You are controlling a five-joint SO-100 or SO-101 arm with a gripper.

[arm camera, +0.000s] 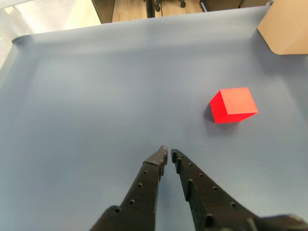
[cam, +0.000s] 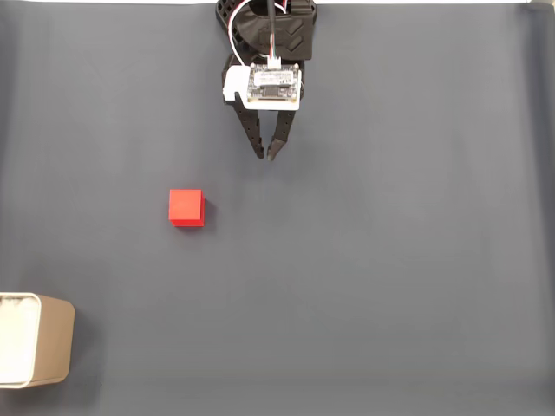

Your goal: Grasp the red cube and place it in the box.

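Observation:
The red cube [cam: 186,208] sits alone on the grey mat, left of centre in the fixed view; the wrist view has it at the right [arm camera: 233,105]. The box [cam: 33,339], tan outside and white inside, stands at the bottom left corner of the fixed view, and its tan corner [arm camera: 286,26] shows at the top right of the wrist view. My gripper [cam: 266,155] hangs near the top centre, up and to the right of the cube and well apart from it. Its black fingertips nearly touch [arm camera: 168,153], shut with nothing between them.
The grey mat [cam: 390,260] covers the whole table. Its far edge [arm camera: 144,21] shows in the wrist view, with wooden floor and chair legs beyond. The arm's base stands at the top edge of the fixed view.

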